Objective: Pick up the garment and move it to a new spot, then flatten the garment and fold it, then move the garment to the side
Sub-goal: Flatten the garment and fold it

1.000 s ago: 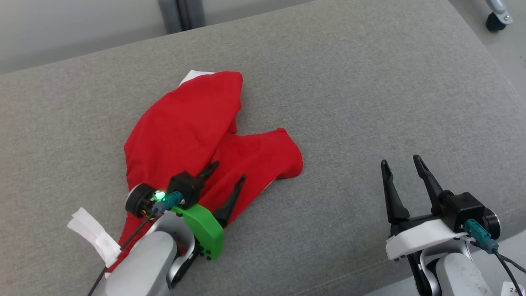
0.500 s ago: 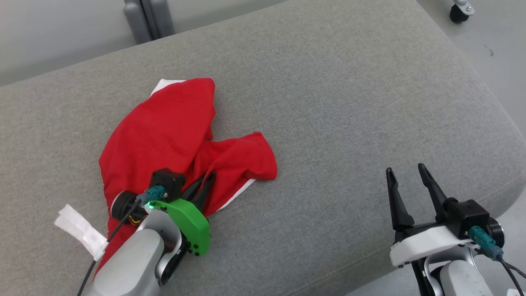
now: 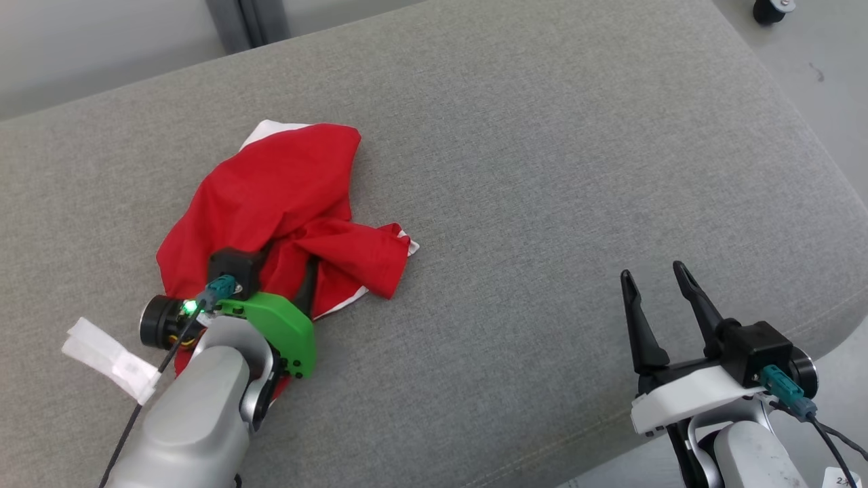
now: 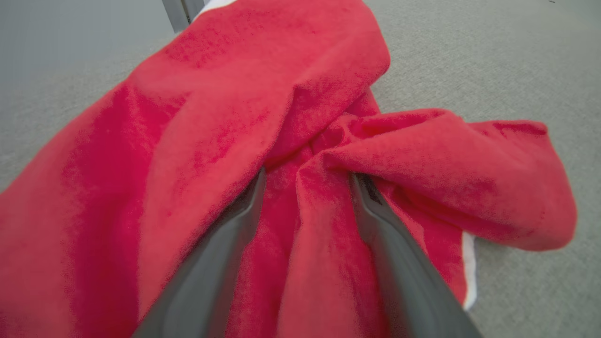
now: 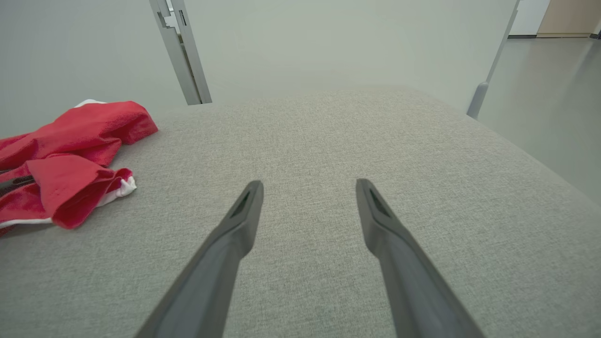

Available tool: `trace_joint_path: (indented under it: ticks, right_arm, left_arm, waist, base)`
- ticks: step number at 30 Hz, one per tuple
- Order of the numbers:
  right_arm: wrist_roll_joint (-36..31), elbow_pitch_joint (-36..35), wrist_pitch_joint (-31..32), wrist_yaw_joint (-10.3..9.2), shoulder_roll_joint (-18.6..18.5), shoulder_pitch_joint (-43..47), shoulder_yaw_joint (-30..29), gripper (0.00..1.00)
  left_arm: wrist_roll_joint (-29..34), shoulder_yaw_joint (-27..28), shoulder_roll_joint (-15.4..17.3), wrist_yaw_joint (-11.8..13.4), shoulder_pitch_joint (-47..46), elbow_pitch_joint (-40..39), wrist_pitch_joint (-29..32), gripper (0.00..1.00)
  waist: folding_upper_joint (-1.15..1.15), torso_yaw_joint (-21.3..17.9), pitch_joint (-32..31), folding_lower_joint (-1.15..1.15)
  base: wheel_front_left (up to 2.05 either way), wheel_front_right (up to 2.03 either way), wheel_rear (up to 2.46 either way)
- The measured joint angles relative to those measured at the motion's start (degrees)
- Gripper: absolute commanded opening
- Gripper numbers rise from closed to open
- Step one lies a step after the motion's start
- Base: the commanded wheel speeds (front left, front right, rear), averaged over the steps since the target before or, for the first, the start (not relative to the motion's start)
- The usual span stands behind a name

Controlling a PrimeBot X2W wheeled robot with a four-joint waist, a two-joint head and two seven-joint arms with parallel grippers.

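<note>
The garment (image 3: pixel 285 196) is a red cloth with white trim, bunched in a heap on the left of the grey cushion (image 3: pixel 542 169). My left gripper (image 3: pixel 286 261) is pushed into its near side. In the left wrist view the two fingers stand apart, with a ridge of the garment (image 4: pixel 211 117) between them and folds draped over their tips, so the left gripper (image 4: pixel 307 176) is open. My right gripper (image 3: pixel 652 271) hovers open over bare cushion at the lower right, well clear of the cloth. The right wrist view has the right gripper (image 5: pixel 307 183) holding nothing and the garment (image 5: pixel 70 141) far to its left.
The cushion's rounded front edge (image 3: pixel 515 468) and right edge (image 3: pixel 820 176) drop to the floor. A grey post (image 3: pixel 237 24) stands behind the cushion, and a caster wheel (image 3: pixel 770 10) sits at the top right. A white tape tag (image 3: pixel 108 356) hangs from the left arm's cable.
The left fingers went from open to shut in the cloth, and now stand apart again. The garment's right flap has bunched leftward into a tighter heap. The head camera shifted; the right gripper stayed open.
</note>
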Motion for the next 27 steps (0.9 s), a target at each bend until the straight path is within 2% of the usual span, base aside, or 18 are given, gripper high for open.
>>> trace_joint_path:
  ticks: [6, 19, 24, 25, 26, 27]
  right_arm:
    - [0.0, 0.0, 0.0, 0.0, 0.0, 0.5, -0.5, 1.0]
    - [1.7, -0.2, 0.0, 0.0, 0.0, 0.0, 1.0, 1.0]
    - [2.2, 0.1, 0.0, 0.0, 0.0, 0.1, 0.9, 1.0]
    - [2.3, 0.1, 0.0, 0.0, 0.0, 0.1, 1.0, 1.0]
    - [2.5, 0.1, 0.0, 0.0, 0.0, 0.1, 0.9, 1.0]
    - [2.6, 0.1, 0.0, 0.0, 0.0, 0.1, 0.9, 1.0]
  left_arm:
    - [4.5, -5.2, -0.5, -1.9, -1.6, -1.3, 0.5, 1.0]
    - [10.7, -11.1, 1.7, -1.4, -6.1, -8.1, 5.4, 1.0]
    - [11.9, -14.6, 2.8, -3.8, -6.5, -6.2, 11.2, 1.0]
    - [12.0, -15.0, 3.0, -4.1, -6.5, -5.8, 12.0, 0.39]
    - [12.0, -15.1, 3.1, -4.1, -6.5, -5.6, 12.2, 0.16]
    - [12.0, -15.1, 3.1, -4.1, -6.5, -5.6, 12.2, 0.0]
  waist:
    - [0.0, -0.4, -0.6, 0.0]
    - [0.0, -3.0, 0.8, 0.0]
    - [0.0, -4.5, 1.5, 0.0]
    - [0.0, -4.8, 1.6, 0.0]
    - [0.0, -5.0, 1.6, 0.0]
    - [0.0, -5.1, 1.6, 0.0]
  base:
    - [0.0, 0.0, 0.0]
    - [0.0, 0.0, 0.0]
    - [0.0, 0.0, 0.0]
    - [0.0, 0.0, 0.0]
    - [0.0, 0.0, 0.0]
    - [0.0, 0.0, 0.0]
